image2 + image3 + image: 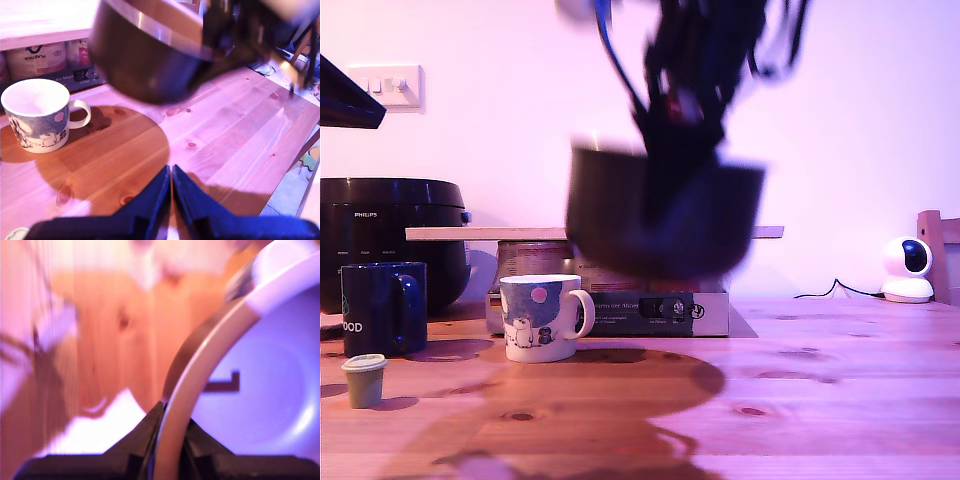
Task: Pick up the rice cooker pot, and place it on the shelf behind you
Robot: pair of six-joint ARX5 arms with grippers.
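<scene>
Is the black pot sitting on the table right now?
No, the rice cooker pot hangs in the air above the table, casting a round shadow on the wood below.

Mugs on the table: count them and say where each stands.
2. A dark blue mug near the exterior view's left edge, and a white cartoon mug beside it toward the middle. Others may be hidden.

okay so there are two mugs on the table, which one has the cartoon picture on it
The white mug, standing in front of the shelf. It carries a cartoon figure and pink dots; the dark blue mug beside the cooker shows only pale lettering.
</scene>
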